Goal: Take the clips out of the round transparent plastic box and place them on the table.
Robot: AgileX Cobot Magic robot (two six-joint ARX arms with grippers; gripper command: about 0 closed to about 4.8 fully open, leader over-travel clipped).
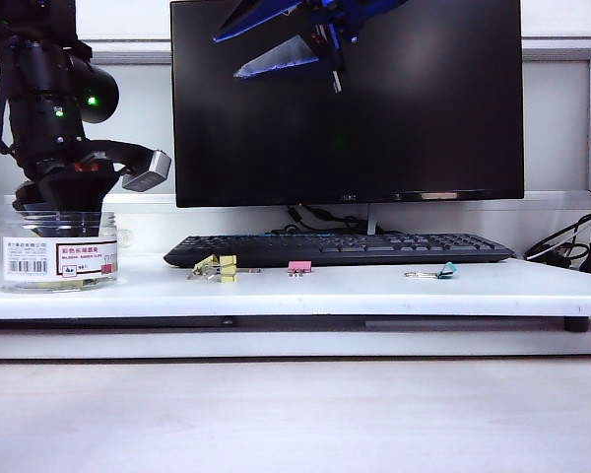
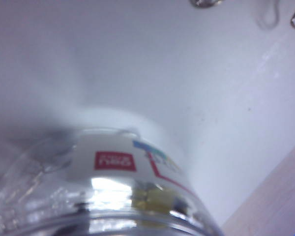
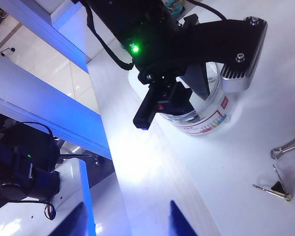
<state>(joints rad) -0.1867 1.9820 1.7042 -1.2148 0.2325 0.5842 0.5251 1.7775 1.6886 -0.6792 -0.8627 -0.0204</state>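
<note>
"What can I see back there?"

"I see a big dark screen (image 1: 347,108) on a thin stand (image 1: 371,219). A black keyboard (image 1: 340,248) lies in front of it."

"Any small bits near the keyboard?"

"A pink clip (image 1: 298,267) sits just in front of it. A blue clip (image 1: 445,270) lies further to the right, with its wire arms flat."

"And on the far right?"

"Black cables (image 1: 571,246) curl there by the wall. Down in front is a pale wood top (image 1: 295,414)."

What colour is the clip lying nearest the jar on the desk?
Yellow, with silver wire handles: the clip shows best in the exterior view.
</note>
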